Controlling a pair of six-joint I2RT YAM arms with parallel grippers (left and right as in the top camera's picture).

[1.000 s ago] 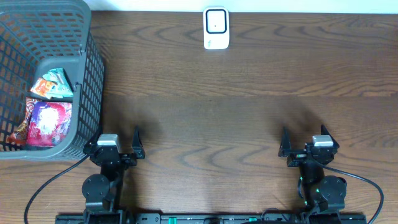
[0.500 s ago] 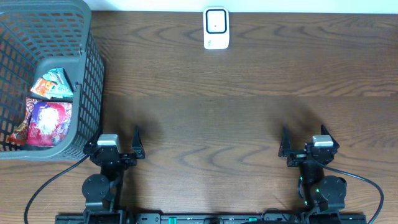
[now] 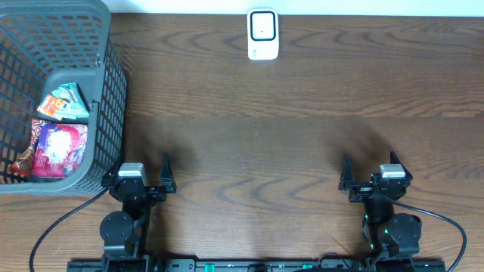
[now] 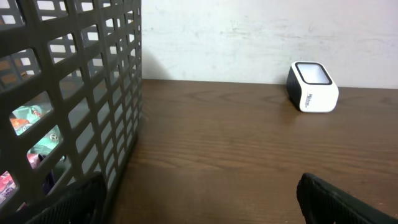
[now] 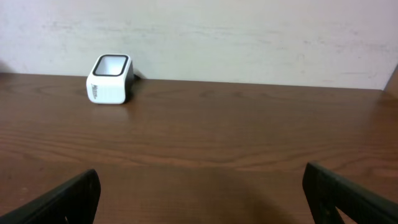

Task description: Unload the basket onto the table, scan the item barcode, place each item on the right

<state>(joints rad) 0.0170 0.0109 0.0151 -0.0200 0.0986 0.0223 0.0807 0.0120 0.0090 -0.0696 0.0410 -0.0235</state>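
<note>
Got the snack packets (image 3: 59,143) down inside the grey basket (image 3: 110,98) at far left, behind its mesh wall, with the left gripper (image 3: 138,169) just beside it. Gaping wide and empty on both that one and the right gripper (image 3: 369,168). Got the white scanner (image 3: 263,35) well apart at the far edge

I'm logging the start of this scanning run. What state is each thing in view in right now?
basket, upright, holding the snack packets
snack packets, lying inside the basket, not gripped
scanner, upright, no item in front of it
left gripper, jaws wide open, empty
right gripper, jaws wide open, empty
</note>
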